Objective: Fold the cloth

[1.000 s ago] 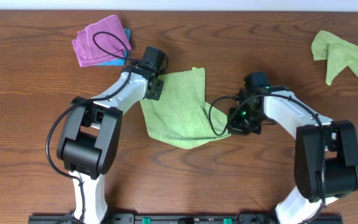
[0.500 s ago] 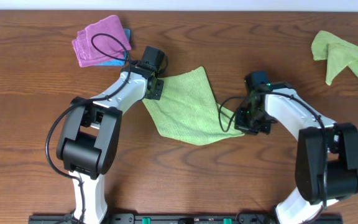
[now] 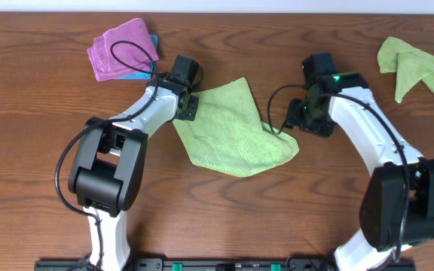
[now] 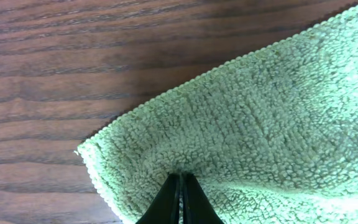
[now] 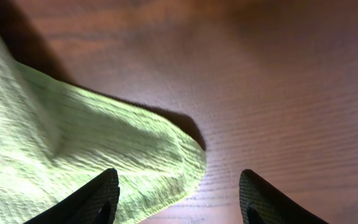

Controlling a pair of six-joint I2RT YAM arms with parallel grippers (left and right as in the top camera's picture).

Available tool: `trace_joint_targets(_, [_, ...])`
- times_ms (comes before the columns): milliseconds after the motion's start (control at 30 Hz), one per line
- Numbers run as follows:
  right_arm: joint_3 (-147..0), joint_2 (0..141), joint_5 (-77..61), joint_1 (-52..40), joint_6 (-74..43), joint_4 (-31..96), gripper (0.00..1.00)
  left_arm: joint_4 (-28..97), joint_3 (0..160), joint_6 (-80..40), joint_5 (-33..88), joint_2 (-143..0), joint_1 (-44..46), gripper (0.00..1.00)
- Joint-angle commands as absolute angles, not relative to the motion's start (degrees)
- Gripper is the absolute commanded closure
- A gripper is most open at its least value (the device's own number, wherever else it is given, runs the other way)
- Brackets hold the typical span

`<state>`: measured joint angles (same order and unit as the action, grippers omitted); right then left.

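The lime-green cloth (image 3: 234,129) lies spread on the wooden table between the two arms. My left gripper (image 3: 189,106) is shut on the cloth's upper left corner. In the left wrist view its black fingertips (image 4: 180,178) pinch the terry cloth (image 4: 260,118) just inside that corner. My right gripper (image 3: 301,120) hovers at the cloth's right corner, open and holding nothing. The right wrist view shows that gripper (image 5: 179,175) with its jaws wide apart above the rounded corner of the cloth (image 5: 73,146), which rests on the table.
A purple cloth (image 3: 119,47) lies folded on a blue one (image 3: 154,39) at the back left, close to the left arm. Another lime-green cloth (image 3: 417,64) lies crumpled at the back right. Cables loop from both wrists.
The right gripper pulled the cloth's right corner outward, then opened and let it go, lifting toward the back. The cloth now lies wider and flatter. The left gripper kept its hold.
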<state>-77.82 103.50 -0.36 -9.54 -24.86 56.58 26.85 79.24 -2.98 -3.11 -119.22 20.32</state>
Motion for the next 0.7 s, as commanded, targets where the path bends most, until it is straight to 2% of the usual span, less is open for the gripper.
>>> trace_joint_targets(0, [-78.8,102.3,1.1,-9.0,-23.2,56.8,0.38,28.8,81.6,-3.4,-1.2,-120.7,21.3,0.94])
trace_joint_targets(300, [-78.9,100.6,1.1,-9.0,-21.0,56.6,0.4,38.7,91.8,-3.5,-0.5,-118.1,22.4,0.94])
trace_joint_targets(367, [-78.9,99.6,1.1,-9.1,-20.4,56.6,0.44,39.7,92.2,-3.5,-0.5,-116.2,22.8,0.94])
trace_joint_targets(433, [-78.9,98.1,1.1,-9.1,-18.5,56.6,0.53,41.8,92.2,-4.5,-0.5,-113.7,23.3,0.94])
trace_joint_targets(467, [-78.9,97.5,1.0,-9.1,-17.7,56.6,0.65,43.1,92.1,-5.1,-0.5,-112.7,23.5,0.94])
trace_joint_targets(500, [-78.9,96.8,1.0,-9.1,-17.0,56.7,0.85,44.8,92.0,-6.1,-0.3,-111.4,23.7,0.94])
trace_joint_targets(533, [-78.9,96.2,1.0,-9.1,-16.3,56.7,0.98,46.3,91.8,-6.6,-0.1,-110.5,23.9,0.94])
trace_joint_targets(667, [-78.9,93.9,1.1,-9.1,-12.7,56.8,0.98,51.0,88.9,-6.9,3.8,-107.5,24.8,0.94])
